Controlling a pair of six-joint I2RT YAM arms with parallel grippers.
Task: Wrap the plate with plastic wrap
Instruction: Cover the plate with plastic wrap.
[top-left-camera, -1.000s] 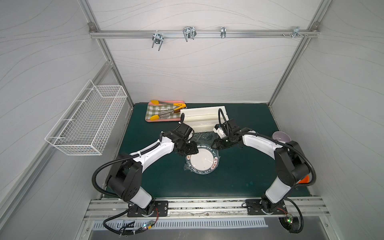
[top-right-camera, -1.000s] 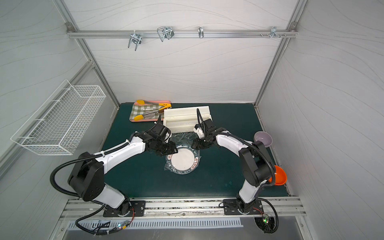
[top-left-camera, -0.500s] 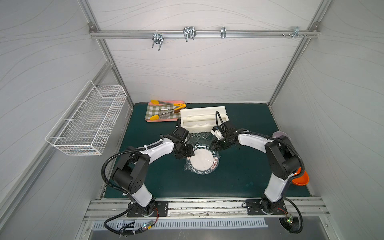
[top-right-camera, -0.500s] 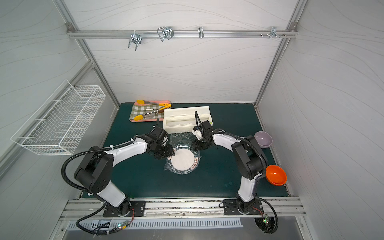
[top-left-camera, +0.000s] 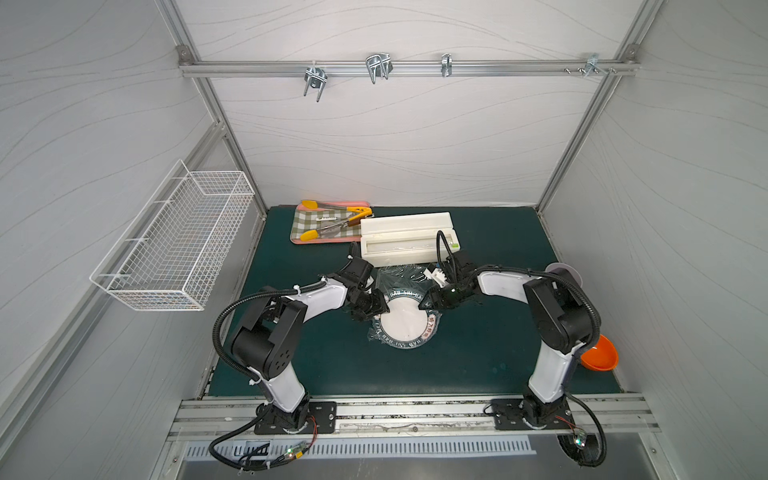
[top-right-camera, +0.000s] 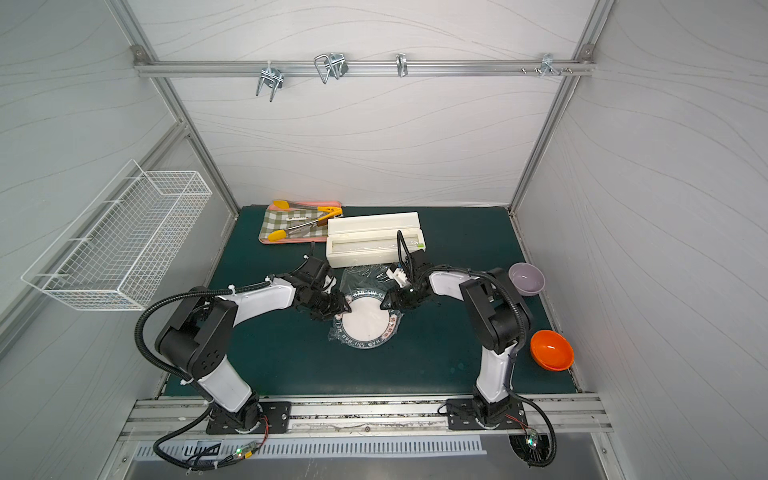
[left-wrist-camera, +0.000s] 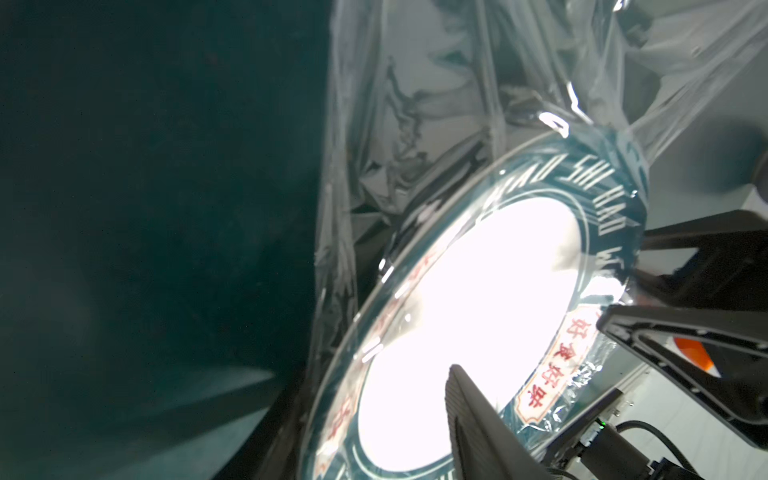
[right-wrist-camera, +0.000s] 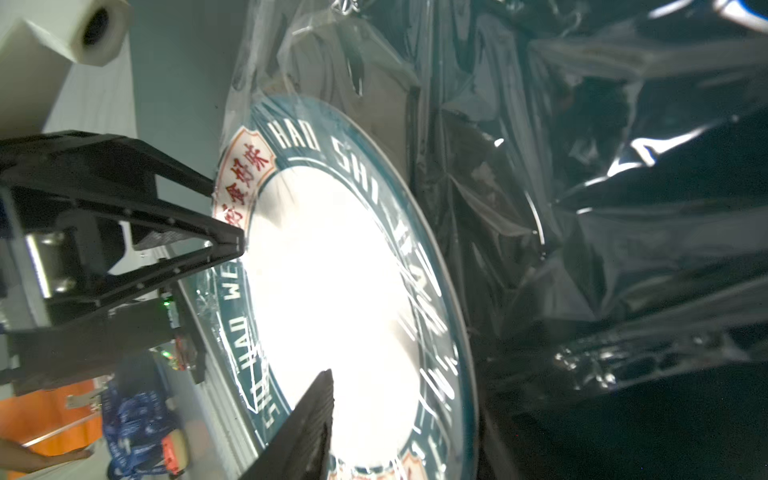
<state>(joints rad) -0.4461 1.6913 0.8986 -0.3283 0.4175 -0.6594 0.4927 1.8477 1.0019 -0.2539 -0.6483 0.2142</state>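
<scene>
Reaching in from both sides, the left fingers (right-wrist-camera: 199, 230) and the right fingers (left-wrist-camera: 685, 332) stand partly open. Each pair has a gap between its tips, and I see nothing held in them. Their tips are at the rim of the round flat plate with the white middle and dark green rim (top-left-camera: 405, 328), on or just over the thin, clear, shiny plastic wrap (top-left-camera: 399, 276) that covers it. The plate lies flat in the middle of the dark green surface (top-left-camera: 478, 353).

I think the step now is pressing the wrap down around the rim. Loose, crinkly wrap is bunched on the far side, next to the long white box (top-left-camera: 407, 239). The next move needs a soft push, so the wrap does not rip and the plate does not slide.

The box leaves little room at the back. The near side has lots of room. The orange bowl (top-left-camera: 598, 355) and the purple bowl (top-right-camera: 526, 279) sit well away by the right edge.
</scene>
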